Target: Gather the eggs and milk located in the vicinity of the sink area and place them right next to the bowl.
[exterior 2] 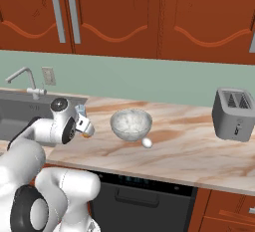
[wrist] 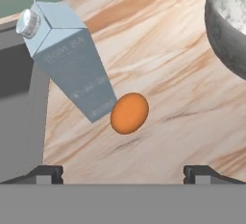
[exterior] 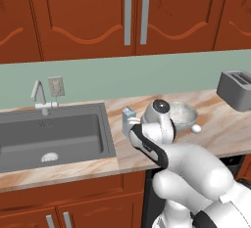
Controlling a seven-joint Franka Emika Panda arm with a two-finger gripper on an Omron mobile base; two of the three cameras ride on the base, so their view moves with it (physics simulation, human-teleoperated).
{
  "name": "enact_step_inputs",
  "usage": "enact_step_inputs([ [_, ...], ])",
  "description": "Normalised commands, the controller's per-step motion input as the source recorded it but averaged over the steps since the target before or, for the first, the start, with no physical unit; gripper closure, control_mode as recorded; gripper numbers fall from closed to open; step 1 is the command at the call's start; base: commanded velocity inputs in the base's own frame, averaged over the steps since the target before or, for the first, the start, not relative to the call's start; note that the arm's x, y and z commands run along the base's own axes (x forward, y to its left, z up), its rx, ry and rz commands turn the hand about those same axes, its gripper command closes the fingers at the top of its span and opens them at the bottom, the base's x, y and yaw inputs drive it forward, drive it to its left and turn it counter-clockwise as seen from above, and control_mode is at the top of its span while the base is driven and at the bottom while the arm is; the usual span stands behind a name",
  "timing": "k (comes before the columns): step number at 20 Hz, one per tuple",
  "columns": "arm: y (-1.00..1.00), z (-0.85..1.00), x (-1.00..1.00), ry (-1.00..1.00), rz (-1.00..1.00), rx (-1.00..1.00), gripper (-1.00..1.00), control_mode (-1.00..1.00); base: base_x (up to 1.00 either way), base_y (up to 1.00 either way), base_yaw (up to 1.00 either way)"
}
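Observation:
The orange-brown egg [wrist: 129, 113] lies on the marble counter, touching the base of the upright pale blue milk carton [wrist: 72, 62] beside the sink [wrist: 19, 117]. My gripper [wrist: 123, 172] hovers just above and before this egg, open, with nothing between its fingers. From the right base view, the hand hangs over the orange egg [exterior 2: 87, 135], with the milk [exterior 2: 79, 110] just behind it. The white egg [exterior 2: 147, 142] rests against the near side of the bowl [exterior 2: 131, 125]. In the left base view the milk [exterior: 128, 117] stands between the sink [exterior: 49, 136] and the bowl [exterior: 182, 114].
A grey toaster [exterior 2: 233, 114] stands at the counter's right end. The chrome faucet [exterior: 39, 95] rises behind the sink, beside a wall outlet [exterior: 56, 86]. Red-brown cabinets hang above. A dark dishwasher front [exterior 2: 139, 196] sits under the counter edge.

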Motion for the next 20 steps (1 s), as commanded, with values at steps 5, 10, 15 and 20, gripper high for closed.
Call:
enact_step_inputs([
  [5,-0.03,0.02,0.18,0.02,0.0,0.0,-1.0,-1.0,0.0,0.0,0.0],
  [10,-0.27,-0.06,0.3,0.05,0.0,0.0,-1.0,-1.0,0.0,0.0,0.0],
  [15,-0.22,-0.16,0.2,0.08,0.0,0.0,-1.0,-1.0,0.0,0.0,0.0],
  [20,0.0,-0.3,0.17,0.07,0.0,0.0,-1.0,-1.0,0.0,0.0,0.0],
])
